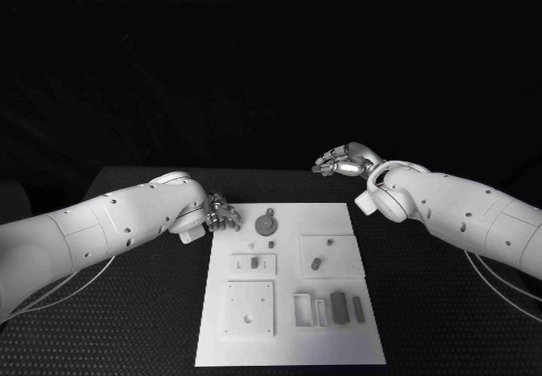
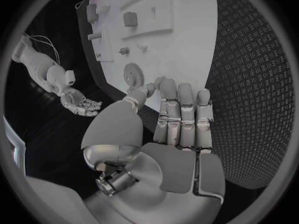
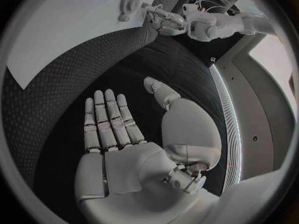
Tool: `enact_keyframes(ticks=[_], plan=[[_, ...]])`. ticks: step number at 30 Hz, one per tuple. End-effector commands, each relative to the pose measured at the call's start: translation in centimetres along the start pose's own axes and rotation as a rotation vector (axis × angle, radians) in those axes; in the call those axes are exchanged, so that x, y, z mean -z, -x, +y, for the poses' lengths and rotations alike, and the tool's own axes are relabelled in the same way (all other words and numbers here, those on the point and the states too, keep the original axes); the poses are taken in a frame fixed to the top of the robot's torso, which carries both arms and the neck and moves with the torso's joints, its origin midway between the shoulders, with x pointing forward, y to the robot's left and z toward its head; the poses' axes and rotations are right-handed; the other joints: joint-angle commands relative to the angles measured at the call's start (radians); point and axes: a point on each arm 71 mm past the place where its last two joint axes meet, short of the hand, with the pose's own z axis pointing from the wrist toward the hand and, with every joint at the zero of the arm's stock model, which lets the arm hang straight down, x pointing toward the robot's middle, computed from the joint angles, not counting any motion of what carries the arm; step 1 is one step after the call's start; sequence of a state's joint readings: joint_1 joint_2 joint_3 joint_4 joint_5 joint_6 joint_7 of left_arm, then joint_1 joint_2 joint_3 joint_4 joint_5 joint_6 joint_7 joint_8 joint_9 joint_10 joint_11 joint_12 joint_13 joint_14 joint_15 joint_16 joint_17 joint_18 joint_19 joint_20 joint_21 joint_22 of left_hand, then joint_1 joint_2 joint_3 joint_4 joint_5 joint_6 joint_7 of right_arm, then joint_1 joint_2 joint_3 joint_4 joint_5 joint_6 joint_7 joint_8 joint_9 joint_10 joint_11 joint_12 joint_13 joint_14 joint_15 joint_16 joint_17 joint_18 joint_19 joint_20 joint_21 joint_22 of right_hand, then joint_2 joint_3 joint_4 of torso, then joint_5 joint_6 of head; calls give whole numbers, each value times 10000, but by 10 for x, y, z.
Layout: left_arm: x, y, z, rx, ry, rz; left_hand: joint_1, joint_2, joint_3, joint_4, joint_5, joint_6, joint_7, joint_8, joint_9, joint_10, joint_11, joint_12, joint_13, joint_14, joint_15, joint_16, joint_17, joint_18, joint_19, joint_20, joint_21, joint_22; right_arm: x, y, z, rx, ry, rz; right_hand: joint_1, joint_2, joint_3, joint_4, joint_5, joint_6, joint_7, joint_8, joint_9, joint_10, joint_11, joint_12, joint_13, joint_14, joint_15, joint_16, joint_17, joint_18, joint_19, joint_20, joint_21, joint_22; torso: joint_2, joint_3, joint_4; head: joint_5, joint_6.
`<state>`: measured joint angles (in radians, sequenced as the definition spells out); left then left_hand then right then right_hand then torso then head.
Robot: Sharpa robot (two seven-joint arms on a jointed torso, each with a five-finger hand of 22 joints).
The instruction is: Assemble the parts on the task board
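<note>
Small grey parts on the white task board [image 1: 339, 345] are hard to tell apart; a round toothed gear [image 1: 266, 223] near its far edge is plain enough. The left hand [image 1: 222, 215] sits at the board's far left corner, fingers [image 2: 181, 114] bent and side by side, holding nothing. The right hand [image 1: 342, 163] hangs beyond the board's far right corner above the textured black worktop [image 1: 135, 313], fingers [image 3: 106, 119] extended, empty. Slim upright blocks [image 1: 339, 307] stand nearer.

**Hidden and unclear**

The left hand [image 1: 222, 213] is partly hidden behind its own arm in the head view. Small parts [image 1: 317, 262] on the task board [image 1: 289, 345] are too small to identify. In the right wrist view the board runs past the circle's rim.
</note>
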<state>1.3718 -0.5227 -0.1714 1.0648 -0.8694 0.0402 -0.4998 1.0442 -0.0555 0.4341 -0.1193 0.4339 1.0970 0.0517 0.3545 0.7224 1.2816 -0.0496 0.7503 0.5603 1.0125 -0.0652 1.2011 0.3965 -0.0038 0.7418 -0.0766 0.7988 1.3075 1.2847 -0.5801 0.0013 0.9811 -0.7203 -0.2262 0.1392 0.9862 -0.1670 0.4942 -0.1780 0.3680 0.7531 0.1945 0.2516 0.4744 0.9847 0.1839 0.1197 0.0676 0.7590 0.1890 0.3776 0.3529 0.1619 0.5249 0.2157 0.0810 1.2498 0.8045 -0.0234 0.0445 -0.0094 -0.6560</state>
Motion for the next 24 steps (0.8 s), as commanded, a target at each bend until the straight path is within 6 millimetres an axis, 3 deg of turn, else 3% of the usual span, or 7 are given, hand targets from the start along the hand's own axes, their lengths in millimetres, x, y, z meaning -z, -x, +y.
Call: enact_keyframes(ticks=[1, 15, 24], plan=[[-2, -6, 6, 246, 330, 41, -110, -2, 1392, -1483, 218, 92, -27, 51, 18, 161, -61, 73, -7, 98, -32, 77, 1, 38, 66, -723, 103, 230, 0, 0, 1, -25, 124, 14, -47, 53, -3, 38, 69, -86, 153, 34, -14, 78, -11, -39, 14, -13, 89, -36, -16, -145, 39, -19, -46, 14, 1, 2, -1, 2, -6], [1, -6, 6, 395, 86, -315, -146, -82, 1490, -1662, 626, 228, -92, 126, 75, 325, -126, 117, 6, 251, -107, 136, 7, 38, 158, -827, 277, 231, 0, 0, 1, -44, 116, 15, -48, 53, -2, 43, 84, -88, 155, 37, -18, 80, -10, -45, 14, -14, 88, -37, -17, -147, 41, -20, -56, 21, 9, 7, -11, 15, -15], [4, -6, 6, 548, -49, -416, -120, -126, 1500, -1689, 696, 334, -123, 136, 149, 431, -146, 115, -5, 312, -109, 157, 8, 38, 146, -860, 328, 230, 0, 0, 1, -45, 119, 6, -47, 52, -1, 44, 94, -89, 156, 39, -21, 83, -10, -51, 14, -16, 88, -39, -17, -149, 42, -21, -64, 28, 4, 8, -4, 37, -3]])
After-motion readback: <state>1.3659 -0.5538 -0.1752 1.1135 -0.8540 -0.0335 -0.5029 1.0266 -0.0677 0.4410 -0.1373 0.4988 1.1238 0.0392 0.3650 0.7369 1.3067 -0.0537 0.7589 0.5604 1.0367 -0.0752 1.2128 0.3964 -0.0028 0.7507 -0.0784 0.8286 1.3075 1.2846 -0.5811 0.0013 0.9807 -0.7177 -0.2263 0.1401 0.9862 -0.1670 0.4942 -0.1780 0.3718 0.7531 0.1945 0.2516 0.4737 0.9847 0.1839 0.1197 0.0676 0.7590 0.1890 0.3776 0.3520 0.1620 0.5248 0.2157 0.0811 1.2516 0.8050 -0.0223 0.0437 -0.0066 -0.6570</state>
